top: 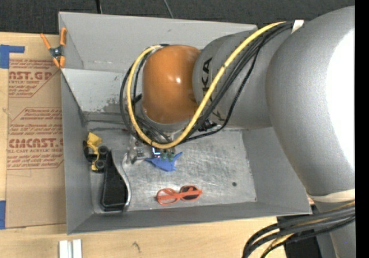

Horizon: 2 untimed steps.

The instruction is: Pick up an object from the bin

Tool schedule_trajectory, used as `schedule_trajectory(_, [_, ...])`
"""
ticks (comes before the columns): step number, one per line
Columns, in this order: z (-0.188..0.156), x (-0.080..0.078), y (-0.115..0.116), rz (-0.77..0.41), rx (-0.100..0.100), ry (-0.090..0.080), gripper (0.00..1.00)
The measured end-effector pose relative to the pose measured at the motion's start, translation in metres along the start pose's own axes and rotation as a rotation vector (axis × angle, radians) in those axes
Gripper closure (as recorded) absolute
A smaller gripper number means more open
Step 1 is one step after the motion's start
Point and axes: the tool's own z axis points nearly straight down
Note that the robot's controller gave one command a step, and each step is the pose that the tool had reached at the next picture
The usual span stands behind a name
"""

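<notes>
My gripper [137, 152] is low over the bin floor, left of the middle, mostly hidden under the arm's wrist. Right beside it, on its right, lies a small blue thing with a green bit [164, 162], partly covered by the wrist. Whether the gripper touches it I cannot tell. An orange thing with two loops, like small scissor handles [179, 194], lies flat on the floor nearer the front wall.
A black wedge-shaped tool [112, 185] lies along the left wall, with a small yellow and black piece [93, 146] at its far end. The arm and its orange wrist cover hide the back half of the bin.
</notes>
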Motion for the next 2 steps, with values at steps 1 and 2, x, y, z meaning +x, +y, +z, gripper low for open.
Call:
schedule_trajectory(1, [0.0528, 0.0346, -0.041, 0.212, 0.003, 0.007, 0.0])
schedule_trajectory(2, [0.0517, 0.0336, -0.0398, 0.211, 0.001, 0.005, 0.0])
